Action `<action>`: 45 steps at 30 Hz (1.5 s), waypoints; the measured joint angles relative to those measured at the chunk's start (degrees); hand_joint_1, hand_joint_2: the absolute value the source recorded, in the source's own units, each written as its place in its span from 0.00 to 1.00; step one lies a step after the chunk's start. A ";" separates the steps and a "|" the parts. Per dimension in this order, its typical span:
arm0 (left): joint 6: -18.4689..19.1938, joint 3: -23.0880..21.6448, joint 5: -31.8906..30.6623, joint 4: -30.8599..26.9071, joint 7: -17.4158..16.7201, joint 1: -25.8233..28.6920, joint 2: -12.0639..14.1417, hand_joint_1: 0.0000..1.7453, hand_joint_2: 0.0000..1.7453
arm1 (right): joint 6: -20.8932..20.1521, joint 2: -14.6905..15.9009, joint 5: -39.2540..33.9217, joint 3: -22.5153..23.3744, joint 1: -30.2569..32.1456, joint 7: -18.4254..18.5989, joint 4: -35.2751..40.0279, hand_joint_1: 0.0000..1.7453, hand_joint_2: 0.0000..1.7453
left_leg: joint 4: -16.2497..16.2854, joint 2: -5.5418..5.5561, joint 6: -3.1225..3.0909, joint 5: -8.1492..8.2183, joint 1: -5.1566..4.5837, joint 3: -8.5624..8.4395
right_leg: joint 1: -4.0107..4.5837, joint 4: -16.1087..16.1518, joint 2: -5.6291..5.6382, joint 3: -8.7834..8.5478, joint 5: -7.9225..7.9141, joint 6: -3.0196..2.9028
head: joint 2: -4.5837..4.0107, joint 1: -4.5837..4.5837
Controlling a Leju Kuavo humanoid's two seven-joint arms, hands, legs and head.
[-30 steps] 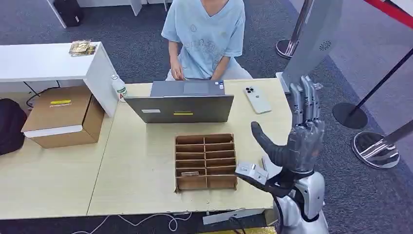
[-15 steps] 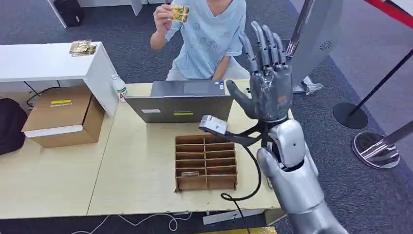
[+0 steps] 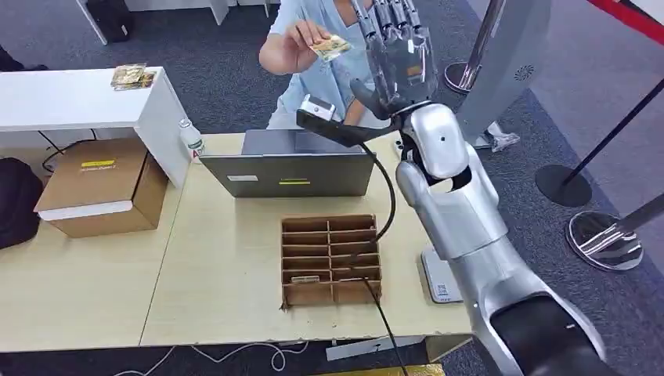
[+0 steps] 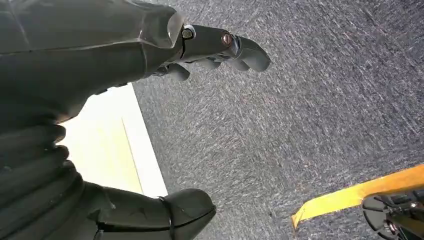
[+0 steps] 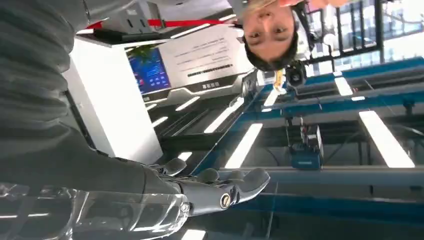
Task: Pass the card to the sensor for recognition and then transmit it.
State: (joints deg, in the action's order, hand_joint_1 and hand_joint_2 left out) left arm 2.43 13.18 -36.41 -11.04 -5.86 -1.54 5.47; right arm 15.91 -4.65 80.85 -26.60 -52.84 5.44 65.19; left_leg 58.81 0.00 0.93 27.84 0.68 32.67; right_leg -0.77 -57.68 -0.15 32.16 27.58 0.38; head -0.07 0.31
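A person seated behind the table holds out a small yellowish card (image 3: 329,47) in one hand (image 3: 301,37). My right hand (image 3: 395,55) is raised high over the laptop, fingers spread and pointing up, just right of the card and apart from it. The right wrist view shows that hand (image 5: 200,192) stretched out and holding nothing. A white flat sensor pad (image 3: 438,283) lies at the table's right edge, partly behind my right arm. My left hand (image 4: 100,100) hangs beside the table edge over grey carpet, fingers loosely apart and holding nothing.
A grey laptop (image 3: 290,168) stands at the table's far side. A cardboard divider box (image 3: 331,258) sits mid-table. A carton (image 3: 102,186), a white counter (image 3: 70,98) with more cards (image 3: 129,76) and a bottle (image 3: 190,141) are left. Stanchion bases (image 3: 607,239) stand right.
My right arm has reached forward from the table's right edge towards the person. The person has lifted a card and brought it towards my hand.
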 joint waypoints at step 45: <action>0.85 2.23 -2.91 0.00 0.04 0.00 0.17 0.00 1.00 | 6.47 -2.51 2.10 -0.66 -11.06 0.05 -26.91 1.00 1.00 | 0.01 0.00 0.02 -0.03 0.00 0.01 | 0.00 0.00 0.01 0.03 -0.01 0.00 | 0.00 -0.02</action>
State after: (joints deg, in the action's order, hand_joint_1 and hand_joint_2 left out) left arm 3.28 15.41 -39.32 -11.04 -5.81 -1.54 5.64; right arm 22.38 -7.17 82.95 -27.26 -63.90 5.49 38.27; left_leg 58.82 0.00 0.95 27.81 0.68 32.68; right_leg -0.77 -57.68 -0.15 32.19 27.57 0.38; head -0.07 0.28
